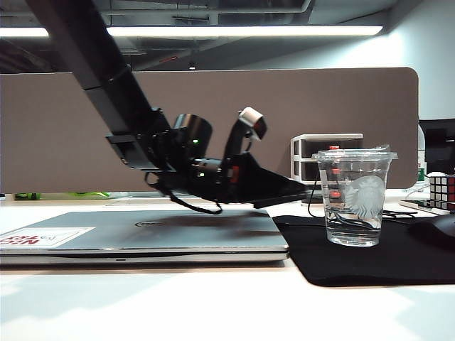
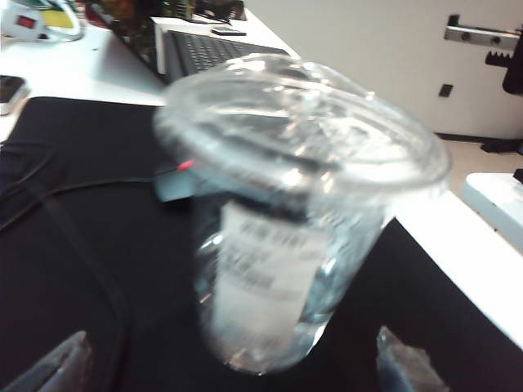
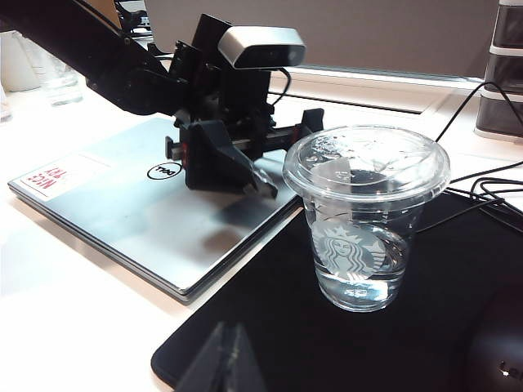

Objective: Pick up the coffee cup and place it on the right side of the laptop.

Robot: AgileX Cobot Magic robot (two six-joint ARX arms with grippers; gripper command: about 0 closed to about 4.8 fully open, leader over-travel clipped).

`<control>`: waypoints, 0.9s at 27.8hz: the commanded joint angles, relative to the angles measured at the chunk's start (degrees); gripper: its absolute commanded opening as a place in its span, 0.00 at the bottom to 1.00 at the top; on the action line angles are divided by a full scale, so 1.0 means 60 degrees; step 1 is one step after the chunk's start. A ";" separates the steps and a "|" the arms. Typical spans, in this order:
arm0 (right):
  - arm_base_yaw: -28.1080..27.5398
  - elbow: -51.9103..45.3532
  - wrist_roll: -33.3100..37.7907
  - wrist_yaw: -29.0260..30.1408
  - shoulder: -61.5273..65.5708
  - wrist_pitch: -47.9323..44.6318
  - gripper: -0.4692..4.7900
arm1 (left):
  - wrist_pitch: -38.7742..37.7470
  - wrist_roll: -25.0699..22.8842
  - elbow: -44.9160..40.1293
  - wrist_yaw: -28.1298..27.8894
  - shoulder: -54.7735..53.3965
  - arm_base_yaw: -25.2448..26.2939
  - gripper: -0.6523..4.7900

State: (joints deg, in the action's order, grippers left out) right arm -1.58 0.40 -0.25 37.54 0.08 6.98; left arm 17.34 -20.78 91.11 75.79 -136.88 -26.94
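the coffee cup point(image 1: 354, 195) stood upright on the black mat point(image 1: 370, 263), just to the right of the laptop point(image 1: 142, 234) and apart from its edge. the left gripper point(image 3: 261, 163) hovered low over the laptop's right end, its jaws spread wide and holding nothing, pointed toward the cup with a gap between them. in the left wrist view the cup point(image 2: 286, 220) filled the middle of the frame, with one fingertip point(image 2: 57, 363) showing on either side of it near the lower edge, neither touching it.

the cup was clear, thin plastic, tapered toward its base, capped with a flat clear lid point(image 3: 366, 162); a white siren logo point(image 3: 347, 251) sat on one side and a white label sticker point(image 2: 261, 261) on the other. there was clear water in its lower part.

the laptop was closed, thin and silver, with a round logo point(image 3: 164, 171) on its lid and a white sticker with red lettering point(image 3: 59, 175) at a corner. the mat was matte and dark, with thin black cables point(image 3: 482, 188) trailing over it.

the right gripper point(image 3: 225, 363) showed only as a dark tip in its own wrist view, above the table's near side; it was clenched shut on nothing.
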 commanded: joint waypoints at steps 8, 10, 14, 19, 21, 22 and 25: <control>0.0000 -0.0062 -0.0080 -0.0022 -0.0018 -0.0131 0.09 | -0.0707 0.1035 0.0011 0.0397 0.0849 0.1355 0.76; 0.0000 -0.0062 -0.0080 -0.0022 -0.0018 -0.0131 0.09 | -0.1330 0.1031 0.0011 0.0259 0.1107 0.1526 0.72; 0.0000 -0.0062 -0.0080 -0.0018 -0.0018 -0.0131 0.09 | -0.2830 0.0441 0.0007 -0.0251 0.1676 0.1807 0.63; 0.0000 -0.0062 -0.0080 -0.0018 -0.0018 -0.0135 0.09 | -0.5825 -0.2142 0.0004 -0.0783 0.2597 0.2022 0.26; 0.0000 -0.0062 -0.0080 -0.0022 -0.0018 -0.0135 0.09 | -0.7566 -0.3679 0.0004 -0.0889 0.3118 0.2087 0.11; 0.0000 -0.0062 -0.0080 -0.0018 -0.0018 -0.0135 0.09 | -0.8546 -0.4397 0.0004 -0.0947 0.3424 0.2098 0.11; 0.0000 -0.0062 -0.0080 -0.0018 -0.0018 -0.0135 0.09 | -1.0109 -0.5169 -0.0015 -0.1818 0.3967 0.2138 0.11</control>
State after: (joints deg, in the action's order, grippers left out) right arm -1.61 0.40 -0.49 37.52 0.08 6.98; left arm -38.79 -48.93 91.11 67.96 -114.50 -14.22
